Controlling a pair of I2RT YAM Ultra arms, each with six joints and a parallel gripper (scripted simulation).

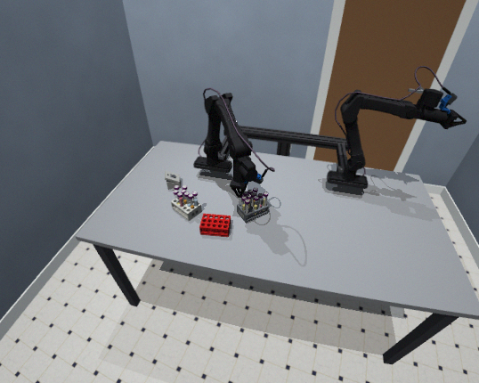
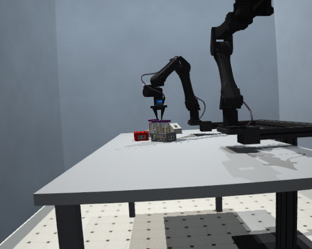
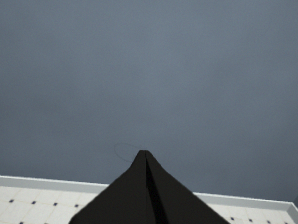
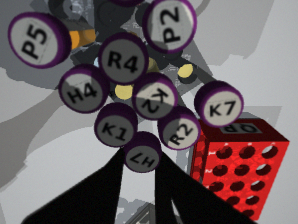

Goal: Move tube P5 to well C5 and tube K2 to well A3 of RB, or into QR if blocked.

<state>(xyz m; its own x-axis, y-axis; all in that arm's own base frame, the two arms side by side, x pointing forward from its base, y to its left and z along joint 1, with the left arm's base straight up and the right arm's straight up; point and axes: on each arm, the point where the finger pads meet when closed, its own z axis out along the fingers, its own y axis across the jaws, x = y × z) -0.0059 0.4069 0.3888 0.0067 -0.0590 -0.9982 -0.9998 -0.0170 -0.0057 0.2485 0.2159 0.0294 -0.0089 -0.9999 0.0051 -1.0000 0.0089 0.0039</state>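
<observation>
My right gripper point(image 1: 239, 193) point(image 2: 159, 119) point(image 4: 140, 157) points down at the edge of grey rack RA point(image 1: 256, 215) point(image 2: 171, 136); its fingertips meet the sides of the purple cap of tube H7 point(image 4: 142, 159), which stands among RA's tubes. In the right wrist view, tube K2 point(image 4: 154, 96) is just beyond H7, between K1, R2 and R4. Tube P5 point(image 4: 35, 41) is at the upper left. White rack RB point(image 1: 184, 211) holds several tubes. Red rack QR point(image 1: 227, 232) point(image 2: 136, 136) point(image 4: 277, 142) shows empty wells. My left gripper point(image 1: 464, 119) point(image 3: 143, 158) is shut and empty, high at the table's far side.
A pale box point(image 1: 173, 179) point(image 2: 176, 127) stands behind RB, near the right arm's base; its button and lamp are too small to read. QR lies between RB and RA, nearer the table's front edge. Other tubes crowd around H7, including K7 point(image 4: 220, 106) and H4 point(image 4: 83, 90).
</observation>
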